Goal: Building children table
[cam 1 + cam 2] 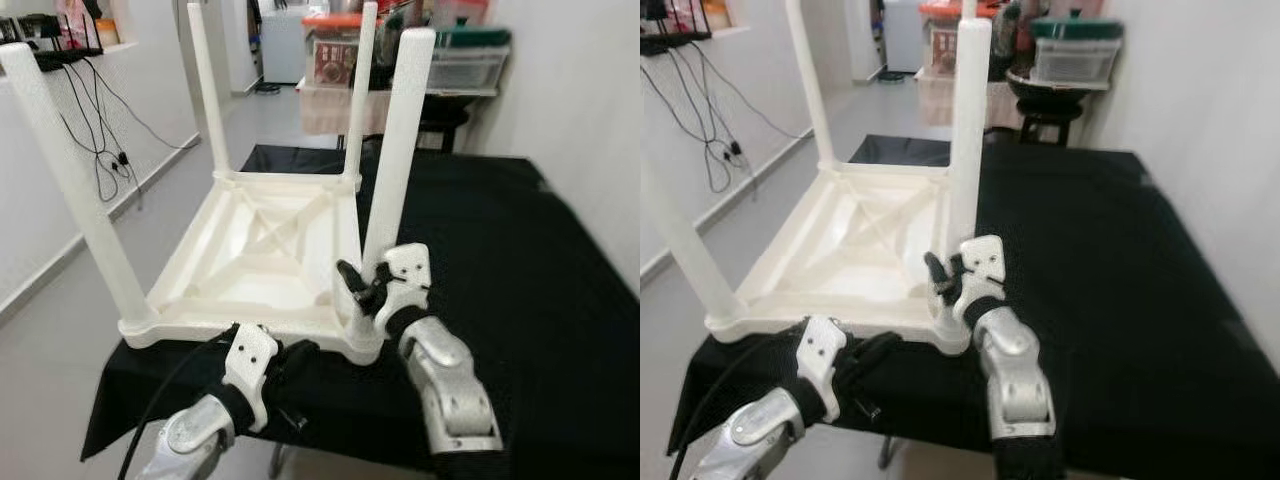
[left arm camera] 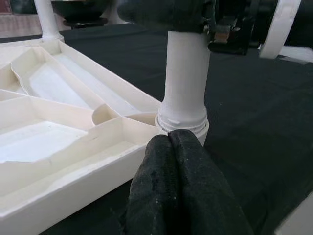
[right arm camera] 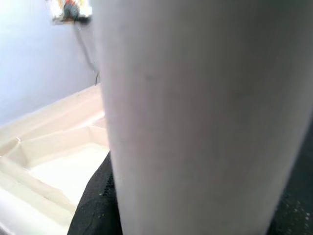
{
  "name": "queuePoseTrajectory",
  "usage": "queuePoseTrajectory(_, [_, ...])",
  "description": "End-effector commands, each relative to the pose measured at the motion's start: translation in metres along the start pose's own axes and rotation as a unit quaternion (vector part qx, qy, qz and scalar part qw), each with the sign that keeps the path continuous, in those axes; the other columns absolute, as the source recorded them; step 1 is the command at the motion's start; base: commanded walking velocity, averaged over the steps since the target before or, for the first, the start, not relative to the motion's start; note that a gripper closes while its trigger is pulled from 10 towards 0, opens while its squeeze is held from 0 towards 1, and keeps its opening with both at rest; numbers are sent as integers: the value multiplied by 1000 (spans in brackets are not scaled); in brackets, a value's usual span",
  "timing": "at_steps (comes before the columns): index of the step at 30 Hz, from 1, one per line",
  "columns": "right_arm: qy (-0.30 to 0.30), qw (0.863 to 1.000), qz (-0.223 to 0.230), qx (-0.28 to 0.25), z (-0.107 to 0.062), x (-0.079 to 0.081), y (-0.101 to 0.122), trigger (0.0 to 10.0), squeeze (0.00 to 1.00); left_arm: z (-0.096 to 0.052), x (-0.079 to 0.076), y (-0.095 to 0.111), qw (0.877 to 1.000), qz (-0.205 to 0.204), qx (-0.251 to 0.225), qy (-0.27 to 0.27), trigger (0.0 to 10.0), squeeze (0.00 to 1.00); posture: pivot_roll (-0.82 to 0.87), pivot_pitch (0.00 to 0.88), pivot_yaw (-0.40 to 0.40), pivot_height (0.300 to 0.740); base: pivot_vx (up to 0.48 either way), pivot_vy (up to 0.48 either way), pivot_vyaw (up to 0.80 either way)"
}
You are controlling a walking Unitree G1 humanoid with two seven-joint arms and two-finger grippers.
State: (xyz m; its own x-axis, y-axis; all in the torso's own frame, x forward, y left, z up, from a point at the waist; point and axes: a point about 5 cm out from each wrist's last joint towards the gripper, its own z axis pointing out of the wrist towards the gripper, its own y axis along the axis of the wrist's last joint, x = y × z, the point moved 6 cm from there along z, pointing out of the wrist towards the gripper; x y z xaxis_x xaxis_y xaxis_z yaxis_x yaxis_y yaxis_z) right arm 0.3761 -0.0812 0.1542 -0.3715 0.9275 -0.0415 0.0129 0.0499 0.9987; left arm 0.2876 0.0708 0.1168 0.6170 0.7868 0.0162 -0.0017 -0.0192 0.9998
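A white plastic children's table [image 1: 250, 262] lies upside down on the black-covered worktop [image 1: 510, 260], with its legs pointing up. My right gripper [image 1: 364, 286] is shut on the near right leg [image 1: 402, 130] just above its socket; that leg [image 3: 205, 112] looms close in the right wrist view. My left gripper [image 1: 298, 356] sits low at the table's front edge, shut with nothing in it. In the left wrist view its fingertips [image 2: 177, 147] press together right at the base of that leg's socket [image 2: 183, 120].
The near left leg [image 1: 70, 180] and two far legs [image 1: 208, 90] stand upright. Storage boxes [image 1: 460, 60] and a dark stool sit behind the worktop. Cables [image 1: 100, 150] hang on the left wall. A white wall runs along the right.
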Motion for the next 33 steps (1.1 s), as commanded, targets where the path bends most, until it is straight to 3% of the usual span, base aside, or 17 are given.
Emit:
queuePoseTrajectory(1, [-10,998,-16,65,0,-7,-34,0,0,1,1,-1,1000,6,1,-5,10000,0,-25,0,-50,740,0,0,0])
queuePoseTrajectory(4, [-4,998,-15,65,2,1,-33,0,0,3,5,-1,1000,7,-1,6,10000,0,-27,0,-47,740,0,0,0])
queuePoseTrajectory(5, [-6,998,-14,64,3,2,-32,3922,0,3,6,-1,1000,6,-1,12,10000,0,-29,0,-44,740,0,0,0])
queuePoseTrajectory(7, [-6,998,-14,64,3,2,-32,3922,0,3,6,-1,1000,6,-1,12,10000,0,-29,0,-44,740,0,0,0])
queuePoseTrajectory(8, [16,998,3,58,4,6,-28,10000,992,4,6,-1,1000,5,-2,14,10000,0,-27,0,-44,740,0,0,0])
queuePoseTrajectory(11, [108,994,33,3,5,21,4,10000,1000,5,5,-2,1000,2,0,6,10000,0,-33,0,-37,740,0,0,0])
queuePoseTrajectory(15, [203,978,17,-42,1,31,32,10000,1000,6,4,-2,1000,1,0,2,10000,0,-29,0,-30,740,0,0,0])
queuePoseTrajectory(16, [253,966,8,-42,-2,32,35,10000,569,6,3,-2,1000,2,0,1,10000,0,-29,0,-25,740,0,0,0])
queuePoseTrajectory(18, [284,958,4,-40,-4,32,36,10000,569,6,3,-2,1000,2,0,0,10000,0,-29,0,-25,740,0,0,0])
queuePoseTrajectory(19, [325,945,-4,-25,-7,32,31,10000,0,6,3,-2,1000,2,0,0,10000,0,-29,0,-25,740,0,0,0])
queuePoseTrajectory(20, [325,945,-4,-25,-7,32,31,10000,0,6,3,-2,1000,2,0,0,10000,0,-29,0,-25,740,0,0,0])
queuePoseTrajectory(21, [365,931,-4,-1,-6,24,24,10000,0,7,3,-2,1000,2,-1,-1,10000,0,-17,0,-27,740,0,0,0])
queuePoseTrajectory(27, [389,921,9,17,-2,17,20,10000,0,7,3,-2,1000,3,0,0,10000,0,-8,0,-32,740,0,0,0])
queuePoseTrajectory(28, [402,915,14,26,-3,16,18,6745,0,6,3,-2,1000,4,0,1,10000,0,-5,0,-34,740,0,0,0])
queuePoseTrajectory(29, [402,915,14,26,-3,16,18,6745,0,6,3,-2,1000,4,0,1,10000,0,-5,0,-34,740,0,0,0])
queuePoseTrajectory(30, [413,910,23,33,-5,15,16,0,0,6,3,-2,1000,4,-1,1,10000,0,-3,0,-35,740,0,0,0])
queuePoseTrajectory(33, [426,903,33,38,-7,12,16,0,0,7,2,-1,1000,4,-1,2,10000,0,-4,0,-36,740,0,0,0])
